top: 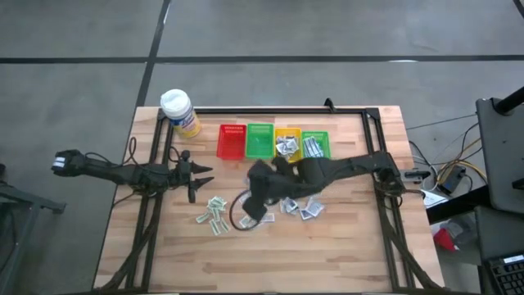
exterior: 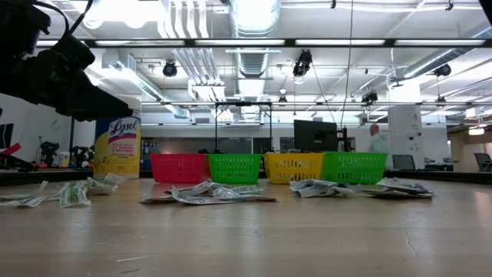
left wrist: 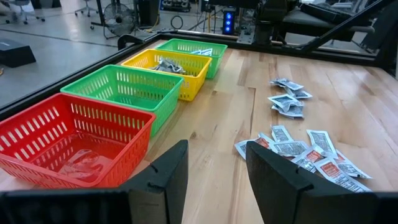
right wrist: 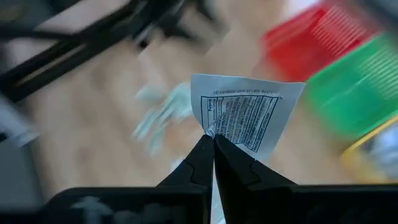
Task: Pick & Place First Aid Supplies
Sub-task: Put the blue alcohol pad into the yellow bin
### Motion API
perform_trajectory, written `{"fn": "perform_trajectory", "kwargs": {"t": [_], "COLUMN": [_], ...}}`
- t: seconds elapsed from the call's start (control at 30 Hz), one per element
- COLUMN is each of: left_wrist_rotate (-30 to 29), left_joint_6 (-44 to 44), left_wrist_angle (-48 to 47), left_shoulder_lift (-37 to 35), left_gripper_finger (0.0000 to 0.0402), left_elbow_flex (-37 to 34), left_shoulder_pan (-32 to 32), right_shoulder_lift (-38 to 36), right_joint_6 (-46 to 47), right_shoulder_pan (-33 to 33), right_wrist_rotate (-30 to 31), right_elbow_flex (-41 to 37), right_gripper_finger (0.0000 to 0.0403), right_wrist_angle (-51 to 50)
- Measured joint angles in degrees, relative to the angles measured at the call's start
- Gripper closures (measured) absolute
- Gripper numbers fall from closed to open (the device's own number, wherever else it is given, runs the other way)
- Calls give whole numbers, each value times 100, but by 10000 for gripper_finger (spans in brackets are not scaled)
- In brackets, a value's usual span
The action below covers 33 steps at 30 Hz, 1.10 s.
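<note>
The right gripper (right wrist: 213, 144) has its two dark fingers pinched fully together on the corner of one small flat white paper packet with grey-blue print (right wrist: 247, 116), which stands up from the fingertips clear of the wooden table (top: 352, 246); in the high view this gripper (top: 260, 179) hangs above the middle of the table, just in front of the row of four plastic baskets. This looks like the carry step: a packet has been lifted and is on its way to a basket. Beyond the held packet the right wrist view shows the red basket (right wrist: 311, 37) and, beside it, the first green basket (right wrist: 360, 87), with part of a yellow basket farther along the row; the high view shows a second green basket past the yellow one, and both of those already hold packets. Loose packets (top: 301, 206) lie on the table below and to either side of the gripper (top: 214, 215). The next move, as I judge it, calls for bringing the pinched packet over the basket that suits its print, low enough to drop inside, then parting the fingers. The left gripper (left wrist: 214, 171) waits with its fingers apart and empty, pointing across the table past the front of the red basket, with more packets (left wrist: 305, 152) just ahead of it.
</note>
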Motion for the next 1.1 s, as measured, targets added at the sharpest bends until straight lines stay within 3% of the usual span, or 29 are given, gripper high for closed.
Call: {"fn": "perform_trajectory", "kwargs": {"t": [0.17, 0.4, 0.83, 1.1], "left_wrist_rotate": [-1, -2, -2, -2], "left_joint_6": [-1, -1, -1, -1], "left_wrist_angle": [2, 5, 13, 36], "left_shoulder_lift": [0, 2, 2, 2], "left_gripper_finger": [243, 243, 243, 243], "left_elbow_flex": [-1, -1, -1, -1], "left_shoulder_pan": [0, 0, 0, 0], "right_shoulder_lift": [-39, -37, 28, 28], "right_joint_6": [-755, -1563, -1787, -2917], "right_shoulder_pan": [-310, -904, -2167, -2801], "right_wrist_rotate": [1177, 1632, 1485, 152], "right_elbow_flex": [100, -41, -807, -1711], "right_gripper_finger": [394, 394, 394, 394], "right_wrist_angle": [-20, -60, -1677, -1255]}}
